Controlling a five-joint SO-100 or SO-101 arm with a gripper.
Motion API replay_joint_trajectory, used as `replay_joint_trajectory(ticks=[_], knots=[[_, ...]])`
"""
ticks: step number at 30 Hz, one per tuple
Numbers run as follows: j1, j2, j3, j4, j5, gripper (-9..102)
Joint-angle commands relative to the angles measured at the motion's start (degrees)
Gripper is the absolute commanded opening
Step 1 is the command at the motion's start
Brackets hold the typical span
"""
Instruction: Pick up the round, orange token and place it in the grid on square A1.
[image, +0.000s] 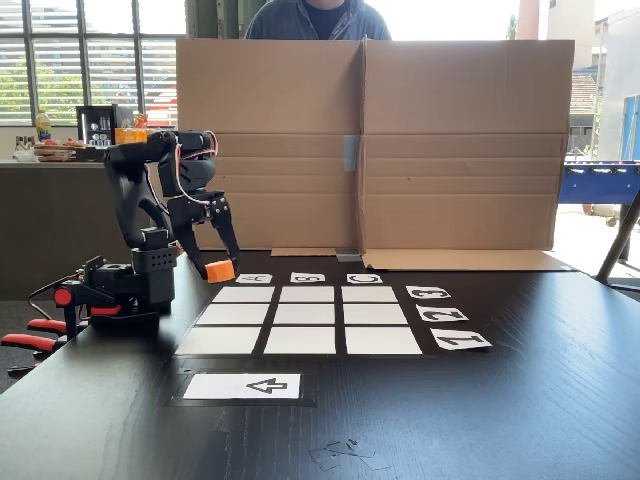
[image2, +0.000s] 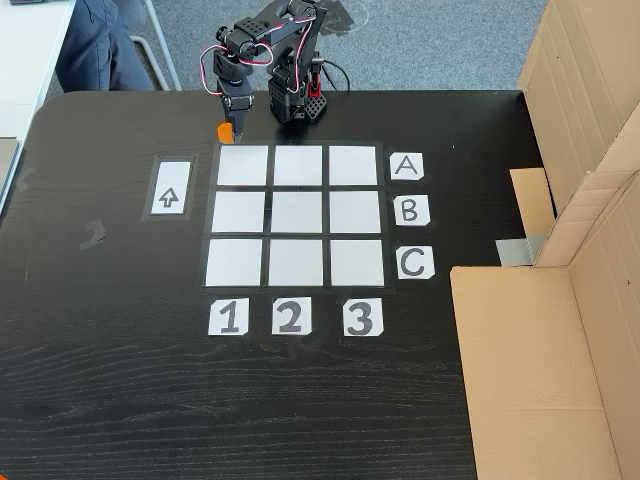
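Note:
The small orange token (image: 220, 271) hangs between the black fingers of my gripper (image: 224, 264), which is shut on it a little above the table. In a fixed view from above, the token (image2: 223, 130) and gripper (image2: 230, 130) sit just off the grid's corner nearest the arm base. The grid (image2: 297, 213) is nine white paper cells with labels A B C and 1 2 3. Square A1 (image2: 243, 166) is the top-left cell there, close below the gripper. From the side, square A1 (image: 218, 341) is the near-left cell of the grid (image: 305, 314).
A white card with a black arrow (image: 242, 386) lies beside the grid (image2: 168, 187). Tall cardboard walls (image: 370, 145) stand along the table's far side, with a person behind them. The arm base (image: 135, 290) and red clamps (image: 35, 335) occupy the left edge.

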Motion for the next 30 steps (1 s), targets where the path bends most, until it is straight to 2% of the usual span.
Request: replay_joint_trajectory(ticks=[1,16,30], knots=[[-0.53,3.78,1.93,0.09,0.00,7],[-2.29,8.17,11.60,-1.76,-0.09,7],[-1.85,1.93,16.26,-9.40,-0.35,7]])
